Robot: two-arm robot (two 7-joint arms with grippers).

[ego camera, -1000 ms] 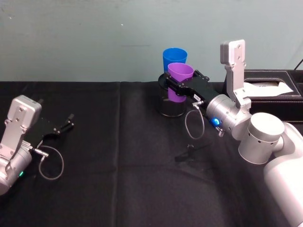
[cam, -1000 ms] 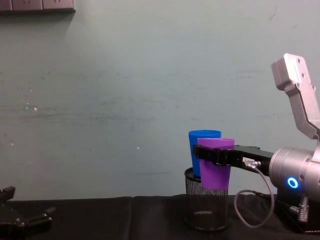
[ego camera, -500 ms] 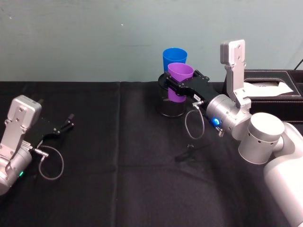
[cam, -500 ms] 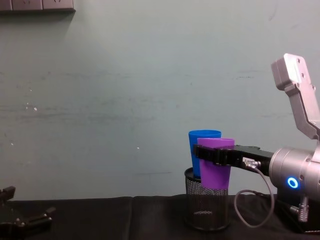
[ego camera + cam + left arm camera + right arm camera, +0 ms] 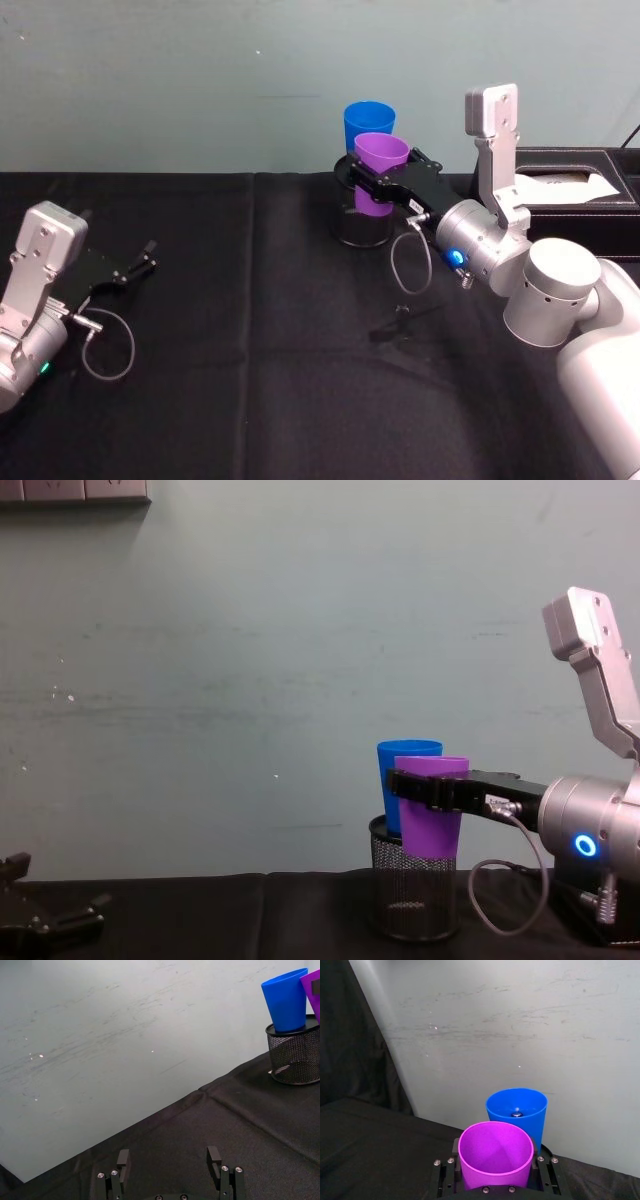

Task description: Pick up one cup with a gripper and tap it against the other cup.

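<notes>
The right gripper [image 5: 385, 172] holds the purple cup [image 5: 381, 152] upright, one long black finger pressed to each side of it just below the rim. The cup hangs above the black-clothed table [image 5: 260, 330], at the far middle of it, close to the blue cup [image 5: 369, 122].

The head view shows the blue cup standing on a black mesh pen holder [image 5: 362, 228], farther from the robot than the purple one, whose rim covers its lower part.

The chest view sees them from the side. The purple cup [image 5: 430, 830] is in front of the blue cup [image 5: 388, 780], and its base is lower than the rim of the pen holder [image 5: 415, 905], on the near side of the mesh. The right gripper [image 5: 425, 790] crosses the cup as a dark band.

The right wrist view looks down into both cups. The purple cup [image 5: 495, 1157] sits between the fingers of the right gripper [image 5: 495, 1175], and the blue cup [image 5: 516, 1110] is right behind it. No view settles whether the two cups touch.

The left gripper [image 5: 148, 256] is parked low at the table's left side, well apart from the cups. Its own wrist view shows the left gripper [image 5: 167, 1157] spread wide with nothing between its fingers, and the blue cup [image 5: 286, 1000] on the pen holder [image 5: 295, 1057] far off.
</notes>
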